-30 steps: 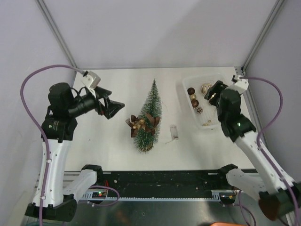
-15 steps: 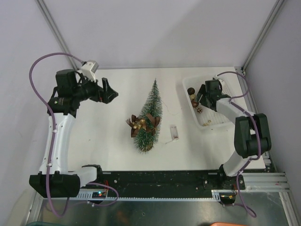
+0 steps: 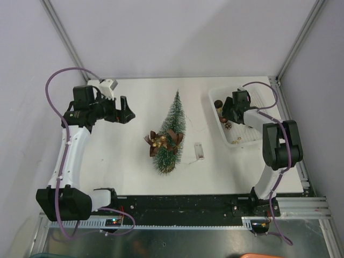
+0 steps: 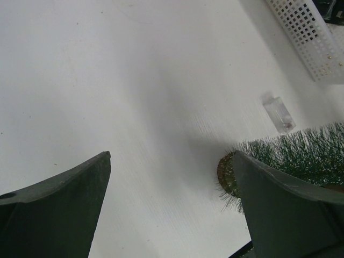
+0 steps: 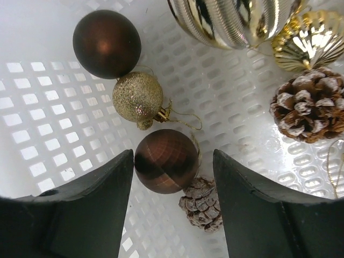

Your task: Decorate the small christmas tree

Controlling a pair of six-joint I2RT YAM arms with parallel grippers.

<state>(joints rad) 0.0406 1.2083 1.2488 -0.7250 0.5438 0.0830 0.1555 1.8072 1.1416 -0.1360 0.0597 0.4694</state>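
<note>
The small christmas tree (image 3: 172, 126) lies on its side mid-table, tip to the far side, with a brown bow with gold beads (image 3: 161, 141) on its lower part. Its round base (image 4: 228, 174) shows in the left wrist view. My left gripper (image 3: 126, 110) (image 4: 172, 156) is open and empty, left of the tree. My right gripper (image 3: 226, 114) (image 5: 173, 153) is open, low inside the white basket (image 3: 242, 146). Its jaws stand either side of a brown checked bauble (image 5: 165, 160), the left finger (image 5: 97, 199) at its side.
In the basket lie a matte brown bauble (image 5: 106, 44), a gold glitter bauble (image 5: 137, 97), a big ribbed gold bauble (image 5: 231, 21), a small pine cone (image 5: 203, 204) and a larger pine cone (image 5: 309, 110). A clear battery box (image 3: 198, 151) lies right of the tree.
My right arm has swung down and lowered its gripper into the basket over the baubles. My left arm has drawn back left, away from the tree.
</note>
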